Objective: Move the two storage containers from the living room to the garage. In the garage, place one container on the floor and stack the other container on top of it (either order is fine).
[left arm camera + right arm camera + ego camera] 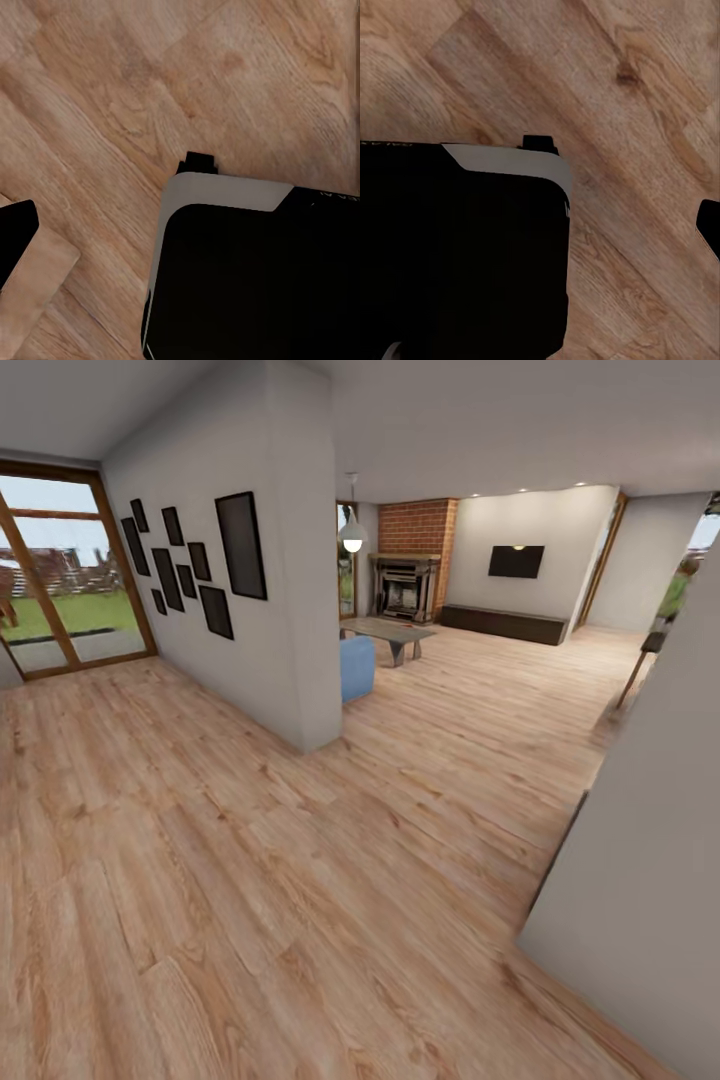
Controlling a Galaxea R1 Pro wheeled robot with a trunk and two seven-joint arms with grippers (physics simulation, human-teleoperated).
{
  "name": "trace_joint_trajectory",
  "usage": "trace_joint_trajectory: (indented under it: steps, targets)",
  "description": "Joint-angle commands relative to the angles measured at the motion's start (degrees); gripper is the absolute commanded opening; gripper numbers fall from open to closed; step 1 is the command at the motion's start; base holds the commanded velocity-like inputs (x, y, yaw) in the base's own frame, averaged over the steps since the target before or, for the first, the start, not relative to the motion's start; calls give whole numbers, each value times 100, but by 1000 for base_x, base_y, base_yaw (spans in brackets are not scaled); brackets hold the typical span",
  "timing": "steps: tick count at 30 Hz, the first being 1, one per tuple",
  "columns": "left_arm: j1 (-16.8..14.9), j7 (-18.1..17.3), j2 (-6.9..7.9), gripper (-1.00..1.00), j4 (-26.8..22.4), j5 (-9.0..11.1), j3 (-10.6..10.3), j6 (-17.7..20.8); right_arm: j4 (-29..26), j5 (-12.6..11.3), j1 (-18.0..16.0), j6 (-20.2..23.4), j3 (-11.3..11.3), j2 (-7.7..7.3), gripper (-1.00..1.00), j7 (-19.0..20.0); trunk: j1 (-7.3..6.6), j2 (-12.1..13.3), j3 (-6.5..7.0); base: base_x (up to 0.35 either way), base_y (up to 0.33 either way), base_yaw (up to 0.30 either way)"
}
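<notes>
Black and grey casing (255, 277) takes up the lower right of the left wrist frame, and a matching dark block (457, 255) sits at the lower left of the right wrist frame; both look like parts of the robot's own body. Whether either pincer stands apart or together I cannot tell, since no fingertips can be made out against the planks. Light wood plank floor (300, 880) runs under both wrist cameras and across the lower half of the head frame

Further out, a white partition wall (290, 610) hung with dark picture frames (241, 545) fills the upper left of centre, with wood-framed glass doors (60, 580) at the far left. Past the partition, upper centre, the living room opens: a blue sofa end (357, 667), a low table (386, 631), a brick fireplace (410, 565) and a black TV (516, 561) on the wall

I can make out no orange-red bins here, so where the storage containers lie is not settled; probably they are deeper in that room. Thin-walled open bins ought to be light and a little flexible, with smooth sides, so pinching a short end wall over the rim seems the surest hold
</notes>
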Motion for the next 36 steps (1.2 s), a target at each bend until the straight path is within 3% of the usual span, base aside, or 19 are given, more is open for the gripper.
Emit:
trace_joint_trajectory:
  steps: [1,36]
  targets:
    - [-3,6,0,100,-3,46,27,19,18,-53,-5,-31,48,5,100,-5,4,-6,-7,323,0,0]
    - [-3,10,-26,100,-3,38,20,19,18,-26,-3,-81,48,1,100,-5,4,-6,-7,323,0,0]
